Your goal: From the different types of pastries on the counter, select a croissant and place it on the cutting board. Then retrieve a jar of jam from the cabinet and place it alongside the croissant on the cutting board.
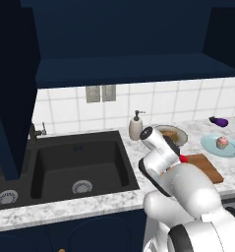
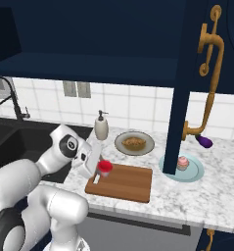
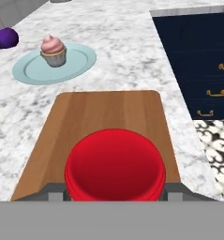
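My gripper [image 2: 102,169] is shut on the jar of jam [image 2: 105,167], whose red lid [image 3: 115,166] sits between the fingertips in the hand view. The jar is over the left end of the brown cutting board [image 2: 128,184]; whether it touches the wood I cannot tell. The croissant [image 2: 134,142] lies on a grey plate [image 2: 148,147] behind the board. A pink cupcake [image 2: 182,162] stands on a pale blue plate [image 2: 194,174] to the right. In the left base view a sliver of the jar [image 1: 184,158] shows past my arm, beside the board [image 1: 210,167].
The navy cabinet door [image 2: 192,73] hangs open above the cupcake plate, its brass handle [image 2: 210,73] sticking out to the right. A soap dispenser [image 2: 101,126] stands behind the board, with a black sink [image 1: 74,165] to the left. A purple eggplant [image 2: 204,141] lies at the back right.
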